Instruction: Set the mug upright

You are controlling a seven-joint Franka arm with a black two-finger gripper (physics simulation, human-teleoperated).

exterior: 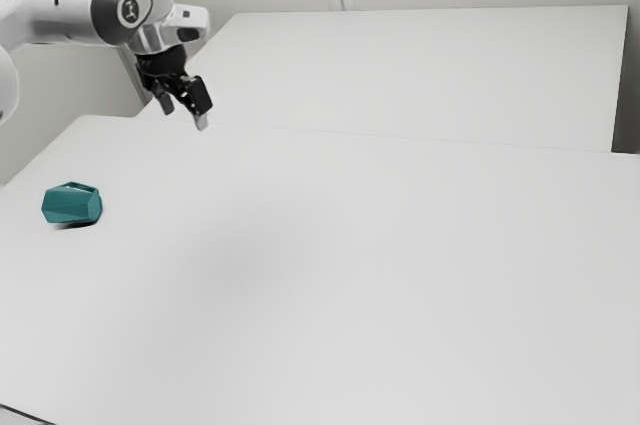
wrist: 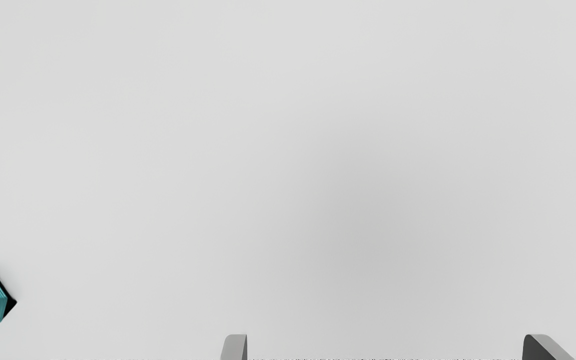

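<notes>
"Where does the mug (exterior: 72, 205) lie?"

"On the bare table (exterior: 350, 265), over toward the exterior view's left. It's down on its side, with the handle (exterior: 82, 185) along the upper part of its body."

"So it isn't upright?"

"No. The result we want isn't there in either view, and I'd call the main part of the job left to do."

"And the gripper (exterior: 184, 115)?"

"Open, with nothing in it. In the wrist view its two fingertips stand wide apart with only tabletop beyond the gap. The mug sits well outside that gap, past one finger, cut off by the picture's border."

"Then what's left, as you judge it?"

"Getting the hand over to the mug and down, closing on it, tipping it until the base is underneath, then setting it down and letting go. The turn looks like the hard bit, since those flat sides could slip or the handle could get in the way."

"Which end is the mouth?"

"I can't tell for sure, so I'd check that before turning it."
</notes>
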